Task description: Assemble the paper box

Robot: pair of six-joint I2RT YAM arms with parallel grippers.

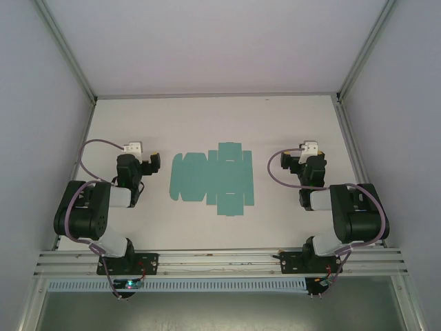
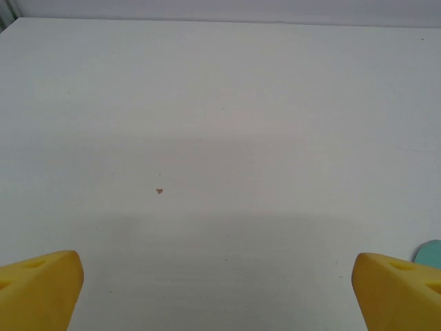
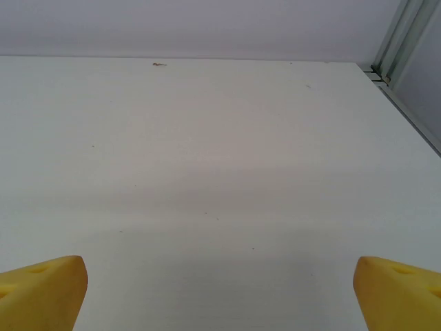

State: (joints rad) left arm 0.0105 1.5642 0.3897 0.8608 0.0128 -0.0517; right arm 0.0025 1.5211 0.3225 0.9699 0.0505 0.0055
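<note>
Top external view puts the paper box (image 1: 211,178) as a flat, unfolded teal-green die-cut sheet at the middle of the white tabletop (image 1: 275,227), between the two arms and touched by neither. Its long axis runs left to right across the tabletop, and shorter flaps jut out toward the far and near edges on its right half. The outline is notched with small tabs along the left end, though the creases are too small to make out, so which panel is the base is only a guess. The left hand (image 2: 219,293) is spread wide and holds nothing, its yellow fingertips (image 2: 41,286) at the bottom corners of its wrist view. A sliver of teal card shows just beside the right fingertip, so the sheet lies to that hand's right, near it. The right hand (image 3: 220,296) is likewise spread wide and holds nothing, facing bare tabletop, with the sheet off to its left and farther away. The left arm looks the nearer of the two.
</note>
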